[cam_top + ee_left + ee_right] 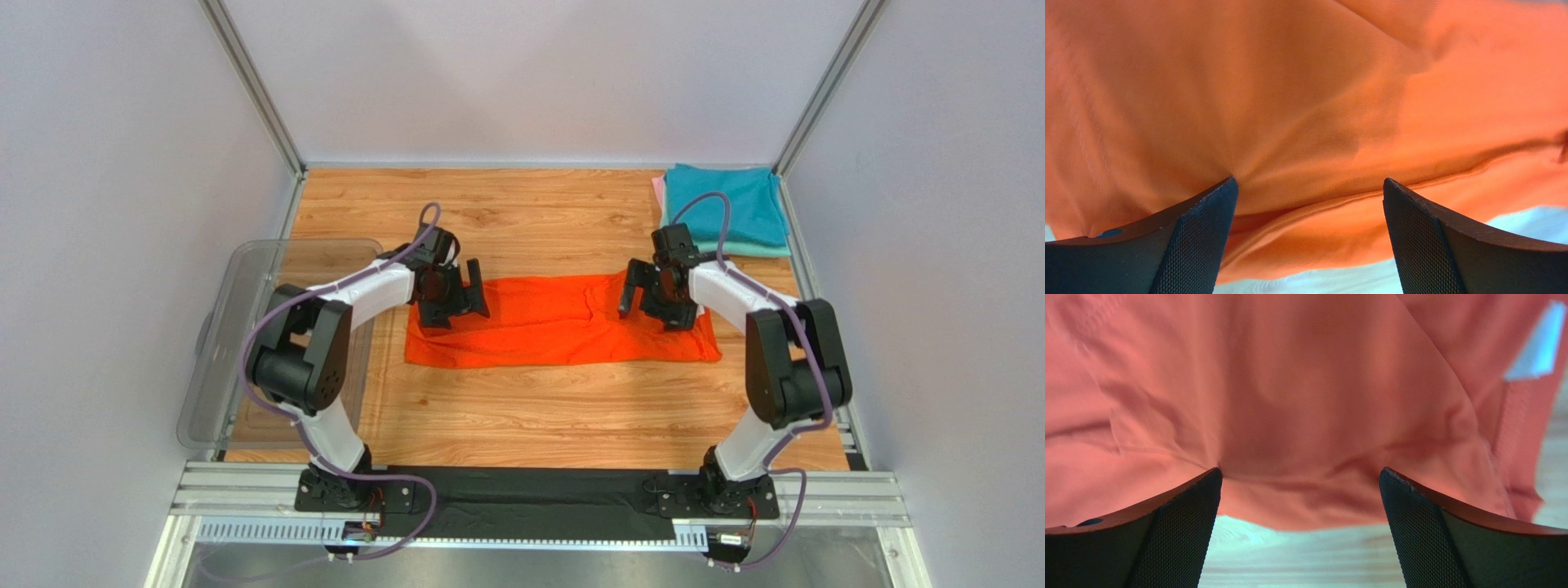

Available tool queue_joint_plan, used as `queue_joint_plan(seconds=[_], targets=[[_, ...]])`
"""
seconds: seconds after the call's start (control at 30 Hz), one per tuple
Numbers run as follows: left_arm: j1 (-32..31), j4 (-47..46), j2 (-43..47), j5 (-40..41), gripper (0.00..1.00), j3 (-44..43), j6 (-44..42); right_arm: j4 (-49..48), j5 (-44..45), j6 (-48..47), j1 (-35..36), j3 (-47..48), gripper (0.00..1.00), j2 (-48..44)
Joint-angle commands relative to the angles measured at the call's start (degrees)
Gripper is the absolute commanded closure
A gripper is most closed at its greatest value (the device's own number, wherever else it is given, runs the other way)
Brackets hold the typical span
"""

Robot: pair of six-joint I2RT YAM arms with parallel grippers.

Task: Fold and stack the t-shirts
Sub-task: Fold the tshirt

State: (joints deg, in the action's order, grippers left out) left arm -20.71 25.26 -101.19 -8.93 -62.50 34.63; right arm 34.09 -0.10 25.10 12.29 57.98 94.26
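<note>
Orange t-shirt (552, 328) lies as a folded strip at frame centre. Left gripper (454, 306) and right gripper (648, 304) sit on its ends, jaws spread wide, gripping nothing. Teal t-shirt (726, 202) is upper right. Clear tub (218, 355) is far left, contents unclear.

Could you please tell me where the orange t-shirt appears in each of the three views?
Top external: the orange t-shirt lies folded in a strip mid-table.
Left wrist: the shirt fills nearly the whole frame.
Right wrist: the same.
Shared landmark: the table, which shows just below the shirt's edge.
</note>
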Motion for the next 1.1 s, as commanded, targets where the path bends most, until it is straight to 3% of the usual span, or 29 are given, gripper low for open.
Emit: queue_joint_plan(seconds=[0.0,0.23,0.47,0.67,0.83,0.97,1.07], targets=[[-0.4,-0.5,4.7,-4.7,0.05,9.1,1.0,-4.6,-3.4,1.1,-0.2,6.4,0.0,5.6],[-4.9,-2.1,17.0,-7.7,0.02,24.4,6.0,-5.0,-8.7,-0.9,0.8,17.9,0.0,17.1],[-17.4,-7.9,27.7,-6.6,0.0,34.9,18.2,-0.3,-9.9,-2.0,4.7,36.1,0.0,29.7],[-25.7,-13.8,29.3,-3.7,0.0,34.6,23.6,3.6,-13.0,-2.2,7.5,56.2,0.0,42.7],[-29.6,-18.1,25.4,-2.6,0.0,31.7,23.6,3.3,-13.0,-2.8,8.6,74.3,0.0,54.2],[-31.7,-20.8,20.9,-2.2,0.0,29.6,23.3,-0.2,-14.6,-2.8,8.4,81.6,0.0,59.0],[-32.9,-20.7,18.6,-0.5,0.01,27.0,22.3,-4.6,-15.1,-3.2,8.5,81.6,0.0,59.4]])
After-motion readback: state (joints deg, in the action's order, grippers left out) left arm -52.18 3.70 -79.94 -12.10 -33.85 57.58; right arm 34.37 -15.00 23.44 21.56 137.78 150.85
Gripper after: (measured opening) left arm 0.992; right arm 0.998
